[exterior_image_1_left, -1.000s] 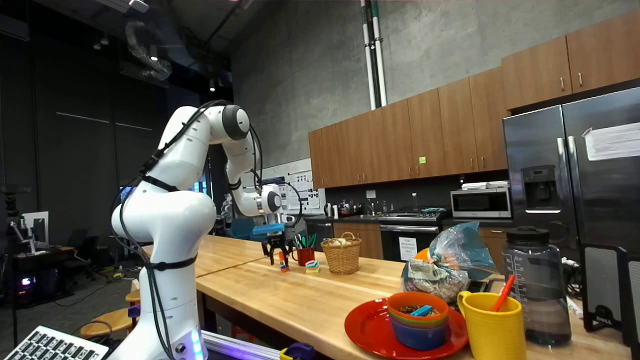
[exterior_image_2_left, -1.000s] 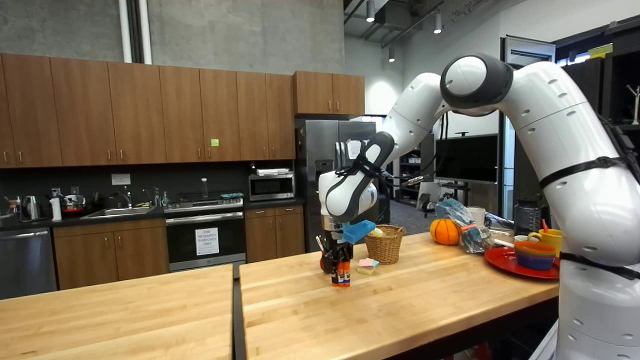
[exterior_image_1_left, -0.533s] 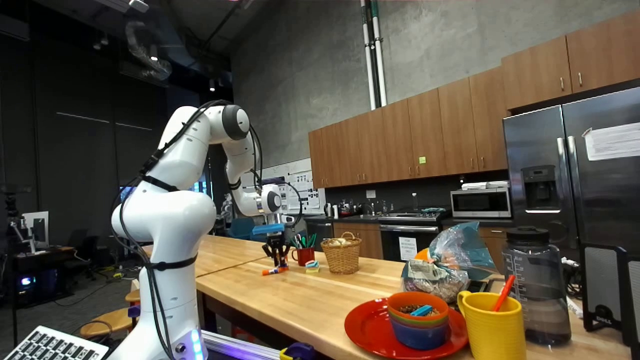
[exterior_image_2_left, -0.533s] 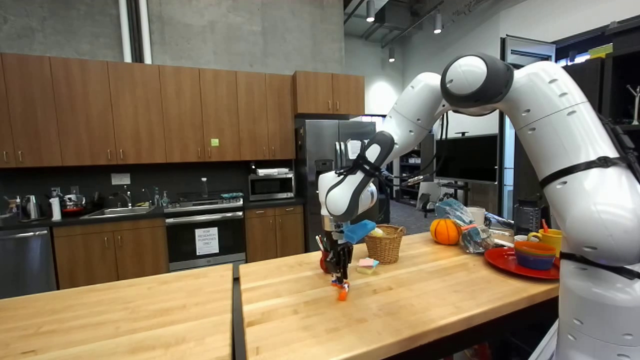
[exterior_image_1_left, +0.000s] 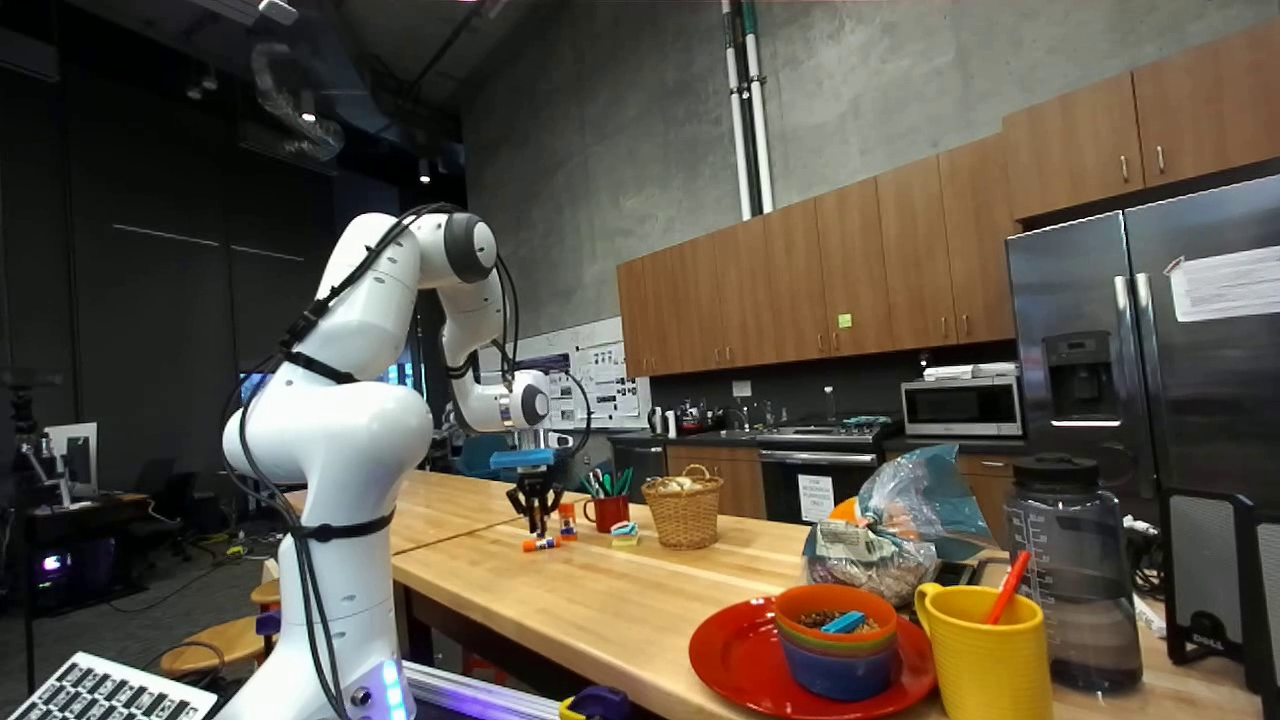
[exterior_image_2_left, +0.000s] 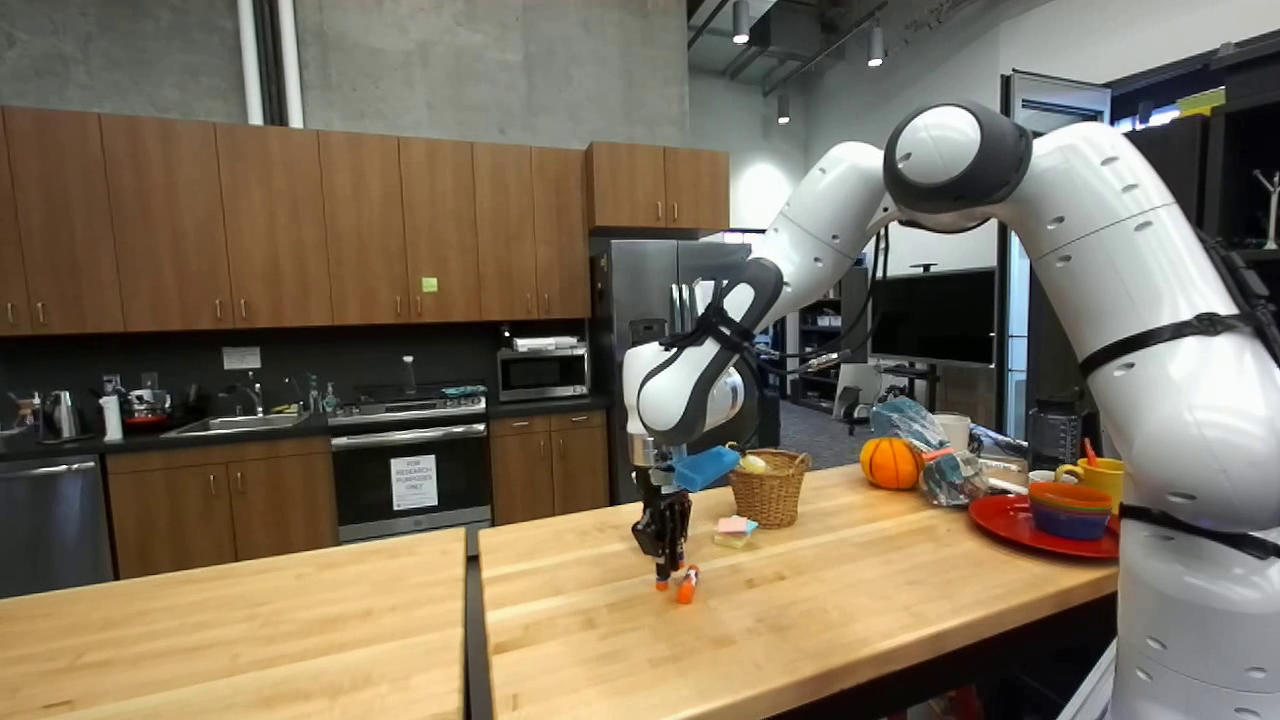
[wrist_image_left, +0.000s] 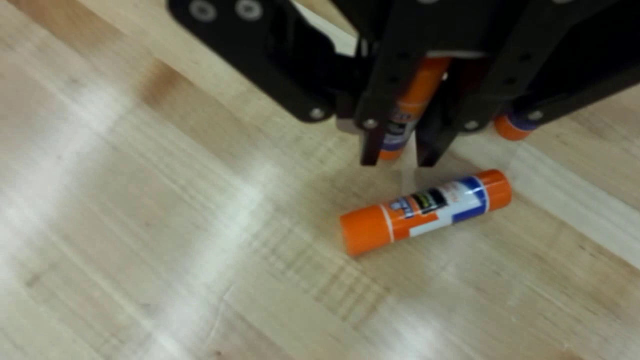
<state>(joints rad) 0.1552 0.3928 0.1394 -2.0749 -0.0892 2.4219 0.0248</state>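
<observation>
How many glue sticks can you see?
3: one glue stick lies on the table, a second stick is between the jaws of the gripper, a third stick stands upright nearby. Others could be hidden.

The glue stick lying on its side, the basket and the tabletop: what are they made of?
Glue stick: probably smooth plastic, judging by its glossy orange ends and printed body. Basket: likely matte wicker or similar, woven strands showing. Tabletop: seemingly wood, light grain in strips, with a sheen suggesting varnish or oil.

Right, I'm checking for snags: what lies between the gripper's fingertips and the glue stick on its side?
Just bare tabletop: in the wrist view a narrow strip of it shows between the fingertips and the lying glue stick.
</observation>
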